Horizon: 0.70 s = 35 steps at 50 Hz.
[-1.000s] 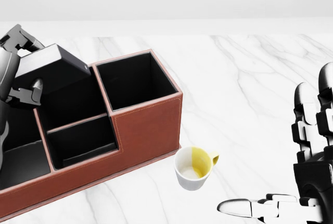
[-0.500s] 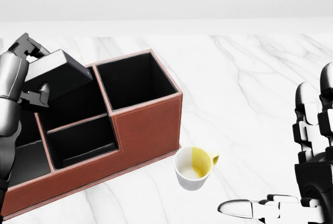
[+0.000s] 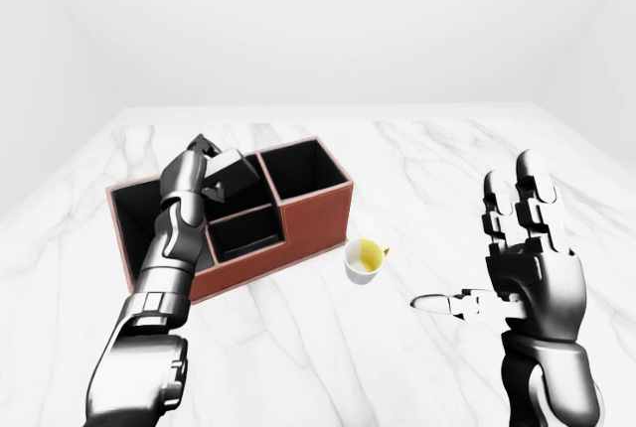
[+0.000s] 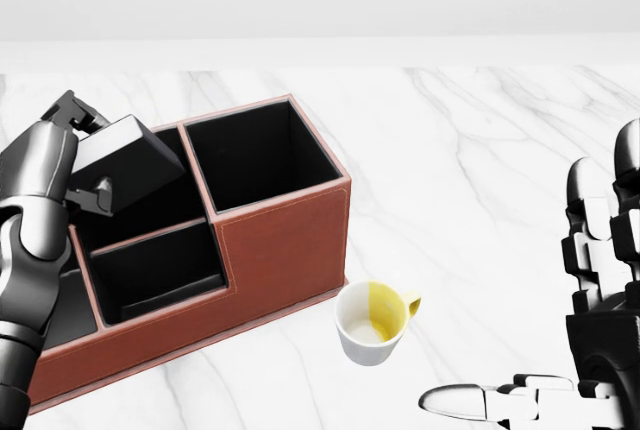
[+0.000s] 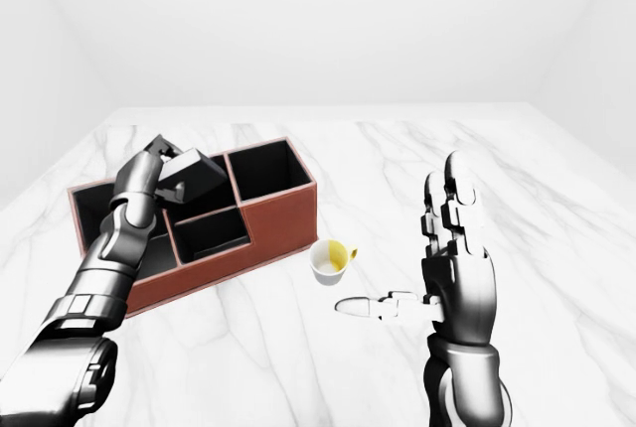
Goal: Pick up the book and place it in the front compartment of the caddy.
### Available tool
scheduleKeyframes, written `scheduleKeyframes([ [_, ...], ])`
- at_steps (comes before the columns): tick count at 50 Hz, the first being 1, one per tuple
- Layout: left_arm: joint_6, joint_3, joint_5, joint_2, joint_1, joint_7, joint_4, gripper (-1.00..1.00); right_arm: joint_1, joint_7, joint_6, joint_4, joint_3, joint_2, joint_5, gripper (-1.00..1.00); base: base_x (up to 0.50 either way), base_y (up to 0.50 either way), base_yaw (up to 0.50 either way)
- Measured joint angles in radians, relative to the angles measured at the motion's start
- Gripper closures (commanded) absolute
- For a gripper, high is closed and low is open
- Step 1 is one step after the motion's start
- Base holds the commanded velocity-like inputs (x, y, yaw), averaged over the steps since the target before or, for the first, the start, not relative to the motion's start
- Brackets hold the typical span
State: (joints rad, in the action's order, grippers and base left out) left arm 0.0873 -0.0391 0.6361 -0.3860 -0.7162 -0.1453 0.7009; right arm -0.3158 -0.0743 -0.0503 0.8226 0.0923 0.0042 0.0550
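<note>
Left hand (image 4: 82, 155) is clamped on the book (image 4: 127, 162): its fingers (image 4: 92, 196) close round the left part of the dark cover, and one finger shows above the book's far edge. The book is tilted, with its right corner pointing down, and it hangs over the caddy (image 4: 283, 250), above the middle compartments. It is not inside any compartment yet. From the head view I cannot tell if the book touches the caddy's rim.

The caddy is a long brown box with black inside, and it lies at a slant on the marble table (image 4: 480, 160). Its tall square compartment is at the right end. Left of this one there are two smaller compartments, one far and one near, and further left comes a wider one, partly hidden by the left arm.

Just beside the caddy's near right corner stands a cup (image 4: 372, 323), white outside and partly yellow inside, with its handle to the right.

The right hand (image 3: 525, 268) is well apart from the caddy, at the right side. It is raised with fingers spread upward and the thumb pointing left, holding nothing.
</note>
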Motion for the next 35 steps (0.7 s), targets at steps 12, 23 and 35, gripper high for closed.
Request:
scheduleKeyframes([
  [12, 0.0, 0.026, 0.012, 0.025, -0.055, -0.037, 0.125, 0.99, -0.003, -0.006, -0.008, 0.009, 0.0, 0.001, 0.009, -0.99, 0.0, 0.0, 0.0],
  [23, 0.0, 0.03, 0.0, 0.029, -0.088, -0.079, 0.187, 0.98, -0.006, -0.008, -0.01, 0.013, -0.005, 0.001, 0.009, -0.99, 0.0, 0.0, -0.01],
  [35, 0.0, 0.042, 0.026, 0.036, -0.108, -0.122, 0.219, 0.98, -0.011, -0.01, -0.014, 0.024, -0.004, 0.002, 0.012, -0.99, 0.0, 0.0, -0.01],
])
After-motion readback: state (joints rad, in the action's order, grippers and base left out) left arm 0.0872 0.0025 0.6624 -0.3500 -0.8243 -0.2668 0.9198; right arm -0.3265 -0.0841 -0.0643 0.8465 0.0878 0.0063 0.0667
